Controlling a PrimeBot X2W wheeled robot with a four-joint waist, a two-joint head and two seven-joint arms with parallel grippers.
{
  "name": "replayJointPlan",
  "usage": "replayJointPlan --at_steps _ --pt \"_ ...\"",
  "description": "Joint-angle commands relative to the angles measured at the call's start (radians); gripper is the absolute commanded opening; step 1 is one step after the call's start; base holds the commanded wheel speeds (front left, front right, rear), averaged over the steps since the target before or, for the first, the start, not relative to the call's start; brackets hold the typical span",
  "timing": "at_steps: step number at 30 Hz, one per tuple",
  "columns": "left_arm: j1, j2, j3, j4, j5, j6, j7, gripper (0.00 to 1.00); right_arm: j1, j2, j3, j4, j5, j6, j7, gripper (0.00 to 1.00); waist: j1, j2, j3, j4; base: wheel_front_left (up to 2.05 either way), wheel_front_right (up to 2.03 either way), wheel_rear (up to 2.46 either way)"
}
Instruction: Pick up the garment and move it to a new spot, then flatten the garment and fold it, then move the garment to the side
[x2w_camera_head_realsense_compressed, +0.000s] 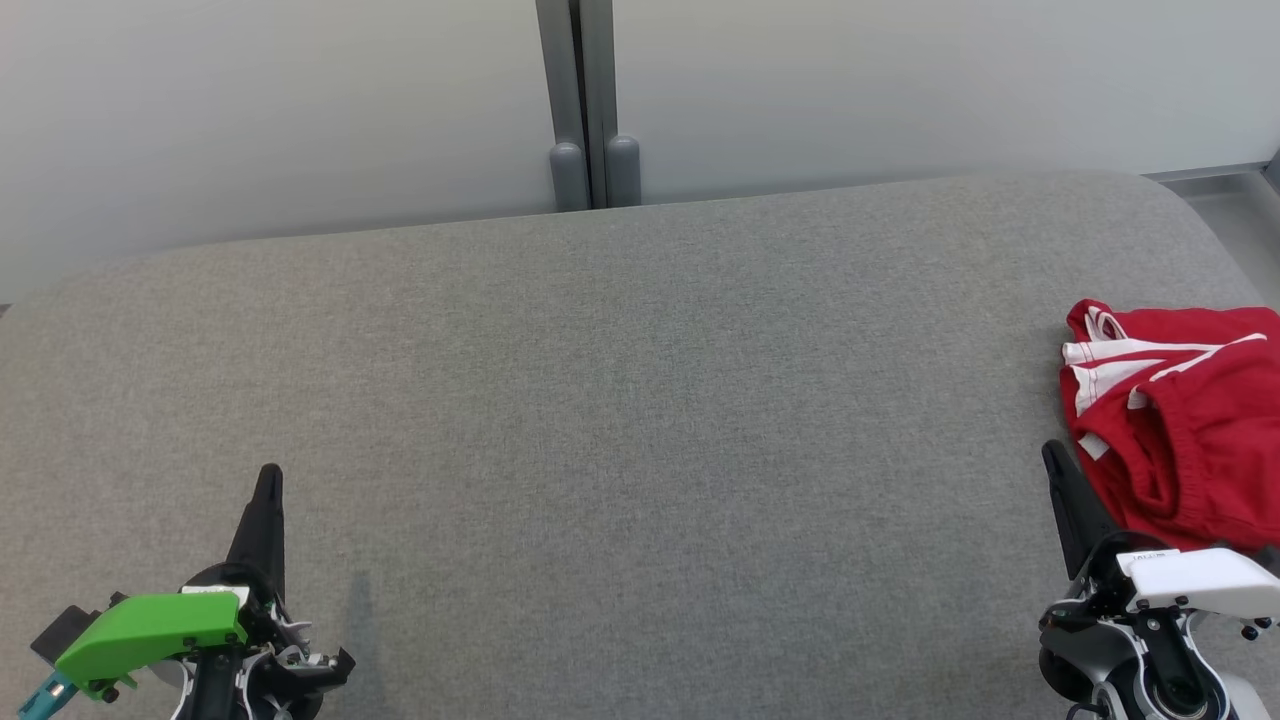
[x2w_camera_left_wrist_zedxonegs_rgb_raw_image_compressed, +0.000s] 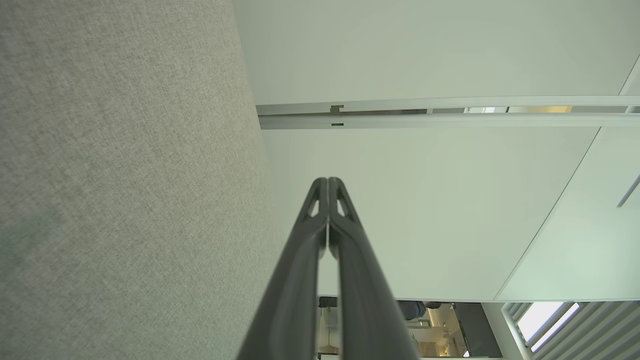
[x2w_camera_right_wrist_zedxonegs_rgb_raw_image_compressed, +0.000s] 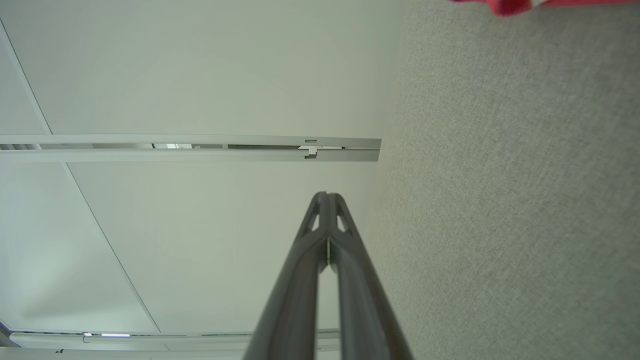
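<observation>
The garment (x2w_camera_head_realsense_compressed: 1180, 420) is a folded red piece with white stripes, lying at the right edge of the grey padded surface (x2w_camera_head_realsense_compressed: 620, 400). A sliver of the garment (x2w_camera_right_wrist_zedxonegs_rgb_raw_image_compressed: 510, 5) shows at the top of the right wrist view. My right gripper (x2w_camera_head_realsense_compressed: 1052, 455) is shut and empty, its tip just left of the garment's near edge, close to it. The fingertips (x2w_camera_right_wrist_zedxonegs_rgb_raw_image_compressed: 327, 197) are pressed together in the right wrist view. My left gripper (x2w_camera_head_realsense_compressed: 269, 475) is shut and empty at the lower left, far from the garment, with its fingertips (x2w_camera_left_wrist_zedxonegs_rgb_raw_image_compressed: 327, 182) touching each other.
A pale wall with a grey vertical post (x2w_camera_head_realsense_compressed: 585, 100) runs behind the surface. The surface's far corners are rounded, and a strip of floor (x2w_camera_head_realsense_compressed: 1225, 200) shows at the upper right. Bare grey fabric spreads between the two grippers.
</observation>
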Motion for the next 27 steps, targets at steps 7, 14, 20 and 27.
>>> replayJointPlan --at_steps 7,14,20,27 --pt "-0.010 0.007 0.002 -0.002 -0.004 -0.005 0.003 0.00 -0.007 -0.006 -0.001 -0.004 0.003 -0.001 0.003 0.00 0.0000 0.0000 0.000 0.000 0.00 0.00 0.00" --pt "-0.010 0.007 0.002 -0.002 -0.004 -0.005 0.003 0.00 -0.007 -0.006 -0.001 -0.004 0.003 -0.001 0.003 0.00 0.0000 0.0000 0.000 0.000 0.00 0.00 0.00" --pt "-0.010 0.007 0.002 -0.002 -0.004 -0.005 0.003 0.00 -0.007 -0.006 -0.001 -0.004 0.003 -0.001 0.003 0.00 0.0000 0.0000 0.000 0.000 0.00 0.00 0.00" --pt "-0.010 0.007 0.002 -0.002 -0.004 -0.005 0.003 0.00 -0.007 -0.006 -0.001 -0.004 0.003 -0.001 0.003 0.00 0.0000 0.0000 0.000 0.000 0.00 0.00 0.00"
